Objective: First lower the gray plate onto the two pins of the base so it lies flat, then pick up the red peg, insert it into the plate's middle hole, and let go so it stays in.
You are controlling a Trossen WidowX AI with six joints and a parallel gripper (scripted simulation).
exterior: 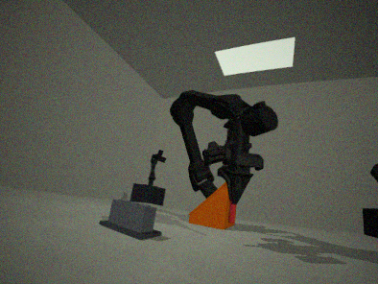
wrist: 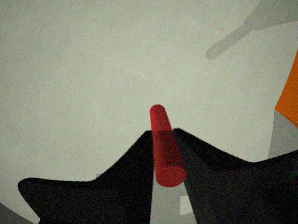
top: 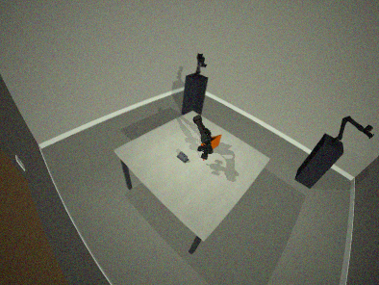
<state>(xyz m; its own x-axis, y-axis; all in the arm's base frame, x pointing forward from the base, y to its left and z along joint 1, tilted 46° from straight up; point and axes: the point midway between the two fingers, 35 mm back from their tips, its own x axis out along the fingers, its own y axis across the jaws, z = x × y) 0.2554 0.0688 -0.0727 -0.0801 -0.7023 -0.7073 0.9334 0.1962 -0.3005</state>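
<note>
Now I am watching the gripper clenching on the peg, fingers pinching it from both sides, its long axis running lengthwise between them and poking out past the tips. Exterior view: peg is hanging near upright, low at center right of the frame, partly hidden behind the right edge of the orange wedge. Plate is sitting on the base at lower left, well apart from the gripper. Coming move, I judge: carrying the peg leftward over the plate, axis vertical. Middle hole is too small to see.
</note>
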